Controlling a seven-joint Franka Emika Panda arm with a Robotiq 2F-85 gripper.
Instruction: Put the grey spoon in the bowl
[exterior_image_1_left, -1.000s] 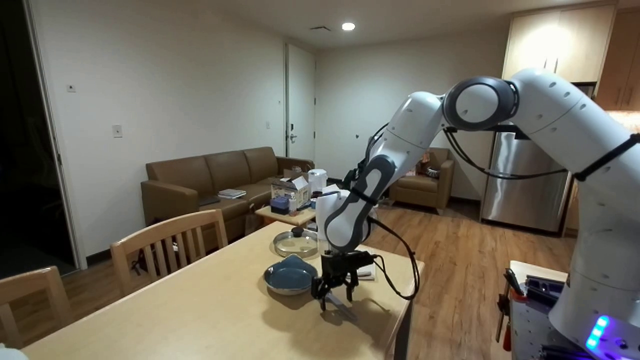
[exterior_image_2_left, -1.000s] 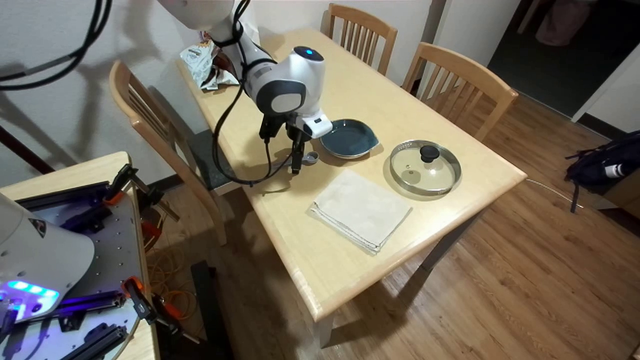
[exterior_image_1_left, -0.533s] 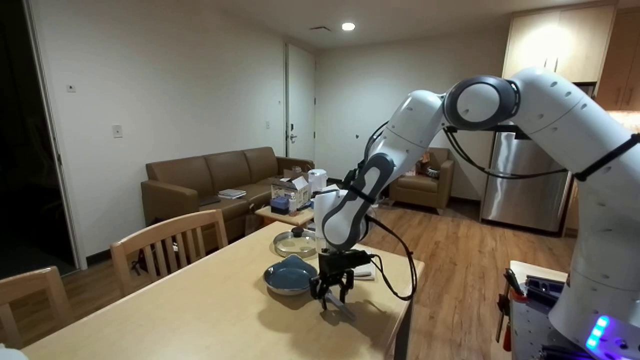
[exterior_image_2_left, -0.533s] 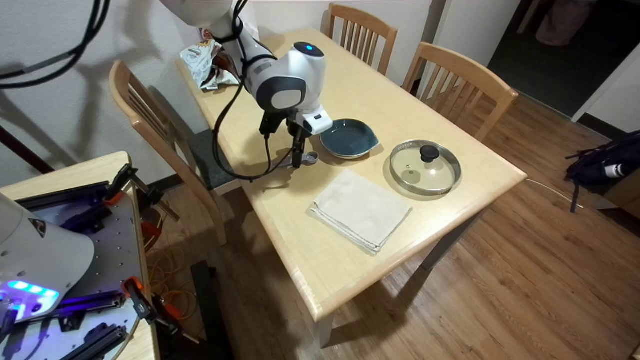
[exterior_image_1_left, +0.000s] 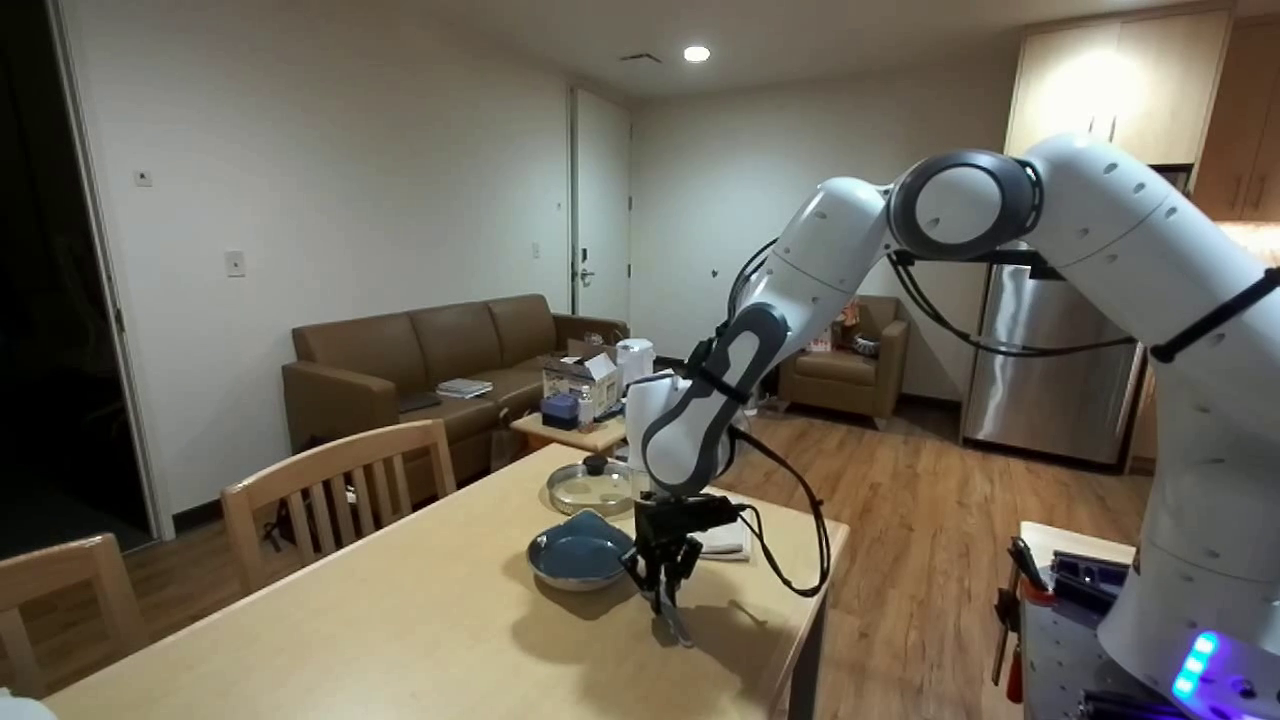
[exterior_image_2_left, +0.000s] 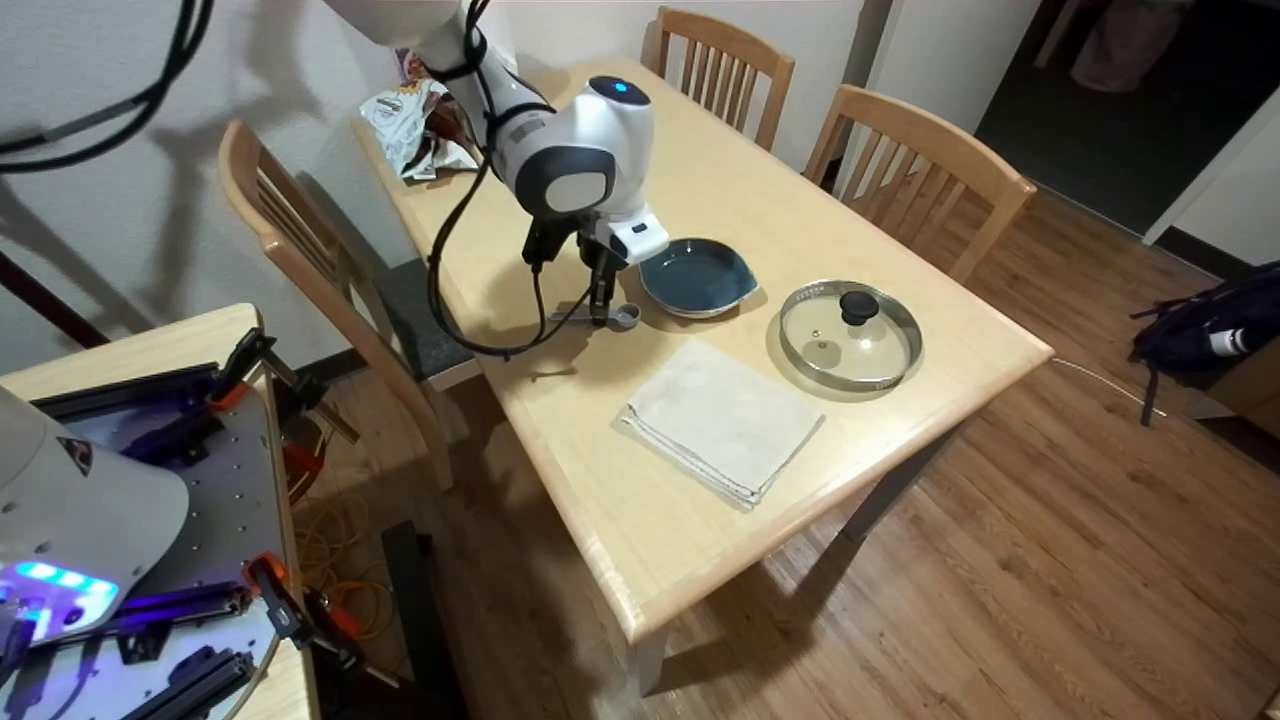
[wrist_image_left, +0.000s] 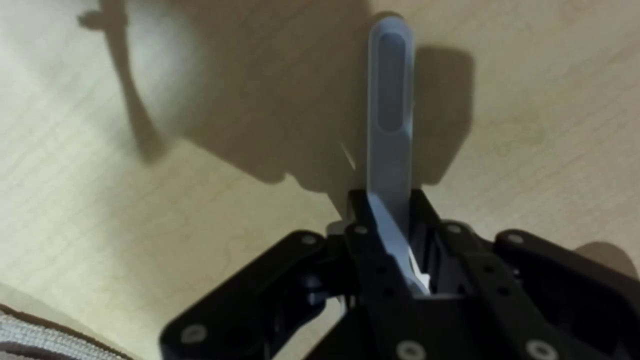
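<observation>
My gripper (wrist_image_left: 387, 198) is shut on the grey spoon (wrist_image_left: 391, 100), its two fingers pressing the handle from either side. In the wrist view the handle's rounded end points away from the gripper, while the scoop end is hidden behind the jaws. An exterior view shows the spoon's round scoop (exterior_image_2_left: 625, 316) just beyond the gripper (exterior_image_2_left: 600, 318), turned toward the blue bowl. The bowl (exterior_image_1_left: 580, 550) stands on the table close beside the gripper (exterior_image_1_left: 662, 603), with nothing visible inside. Whether the spoon touches the tabletop or is slightly raised, I cannot tell.
On the wooden table (exterior_image_2_left: 600, 470), a folded white cloth (exterior_image_2_left: 725, 420) lies near the gripper. A glass lid (exterior_image_2_left: 850, 335) with a black knob rests past the bowl. A snack bag (exterior_image_2_left: 410, 130) sits at the far end, and wooden chairs (exterior_image_2_left: 915, 165) flank the table.
The gripper's fingers have come together from wide apart onto the spoon's handle. The spoon has turned slightly, its handle swinging round a little. The bowl has stayed put.
</observation>
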